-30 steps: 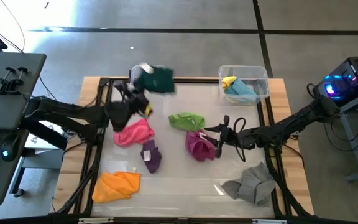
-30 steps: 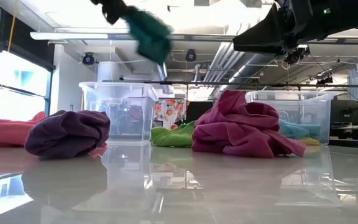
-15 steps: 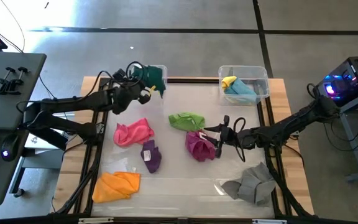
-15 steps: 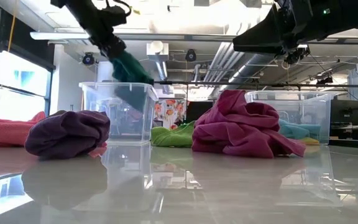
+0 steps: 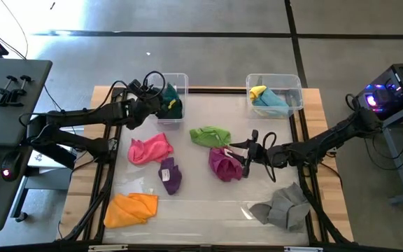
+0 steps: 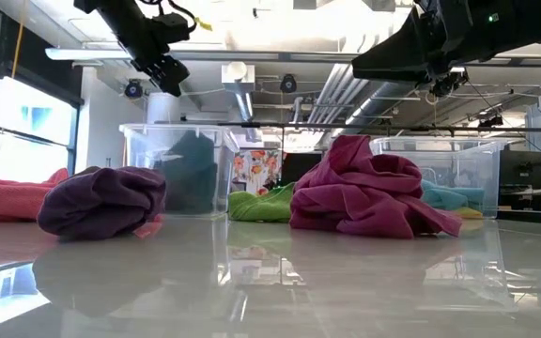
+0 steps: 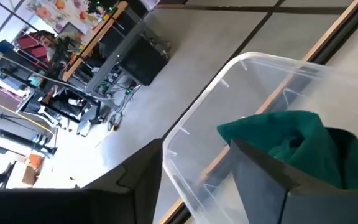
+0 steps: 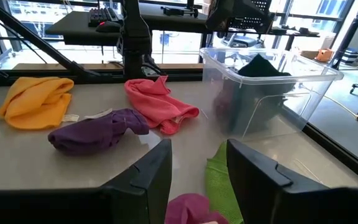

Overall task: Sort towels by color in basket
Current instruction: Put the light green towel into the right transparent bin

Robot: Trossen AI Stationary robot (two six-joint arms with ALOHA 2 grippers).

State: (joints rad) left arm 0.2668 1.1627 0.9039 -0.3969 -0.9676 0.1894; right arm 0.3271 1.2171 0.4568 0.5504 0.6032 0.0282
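Observation:
The dark green towel (image 7: 303,146) lies crumpled inside the clear left bin (image 5: 185,98) at the table's far left. My left gripper (image 7: 194,149) hangs open just above that bin, nothing between its fingers. My right gripper (image 8: 197,155) hovers open over the magenta towel (image 5: 224,164) mid-table, next to the light green towel (image 5: 210,135). Pink (image 5: 150,148), purple (image 5: 169,175), orange (image 5: 130,208) and grey (image 5: 282,205) towels lie loose on the table.
A second clear bin (image 5: 296,94) at the far right holds a yellow towel (image 5: 257,92) and a light blue towel (image 5: 275,101). A dark frame borders the white table top. Desks and equipment stand beyond both sides.
My left gripper has brought the dark green towel down over the left bin and let it go. The towel, hanging from the fingers a second ago, has fallen into the bin and lies there.

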